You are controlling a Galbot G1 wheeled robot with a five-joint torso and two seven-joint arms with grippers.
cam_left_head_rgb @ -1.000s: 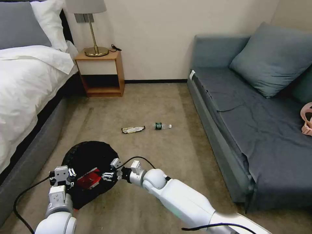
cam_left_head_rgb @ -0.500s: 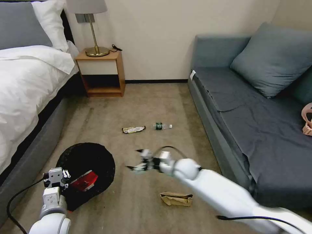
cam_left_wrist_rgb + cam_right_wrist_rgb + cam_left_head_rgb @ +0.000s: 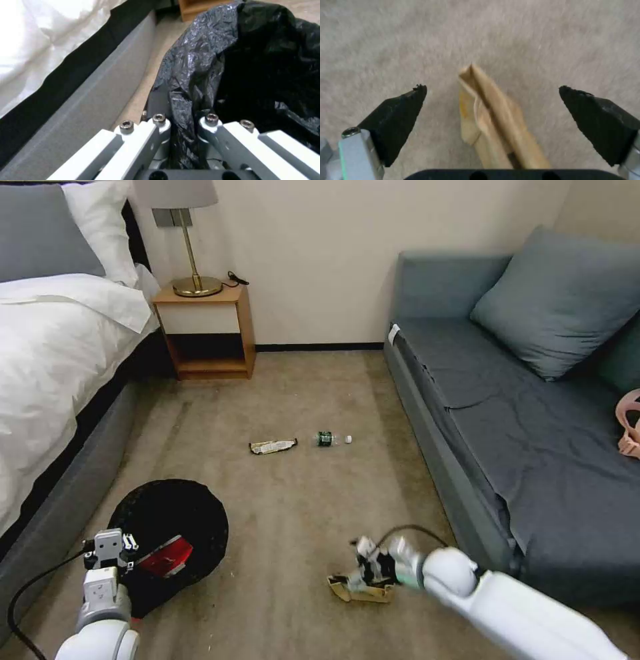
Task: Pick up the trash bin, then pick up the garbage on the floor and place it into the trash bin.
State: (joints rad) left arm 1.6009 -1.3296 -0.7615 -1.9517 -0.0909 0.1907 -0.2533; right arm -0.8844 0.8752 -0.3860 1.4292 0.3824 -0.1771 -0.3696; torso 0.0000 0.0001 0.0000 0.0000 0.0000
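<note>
Over by the bed (image 3: 47, 353), the left gripper (image 3: 110, 549) is clamped on the rim of the bin (image 3: 175, 527), pinching the crinkly, shiny black bag liner (image 3: 200, 75) between its metal fingers (image 3: 160, 125). The bin is held tilted over the beige carpet (image 3: 300, 500) with its round mouth open, and a flattened red-and-white cup (image 3: 165, 556) is lying inside it.

Further up the floor, near the middle, there's a wrinkled yellow-silver wrapper (image 3: 273, 446), and just beside it a small clear bottle (image 3: 331, 439) with a green label, lying on its side.

Next to the grey fabric sofa (image 3: 507, 433), the right gripper (image 3: 363, 573) is low over the crumpled brown paper bag (image 3: 493, 120). Its jaws are spread wide with nothing in them, and the ridged black pads (image 3: 400, 117) sit either side of the bag, clear of the paper.
</note>
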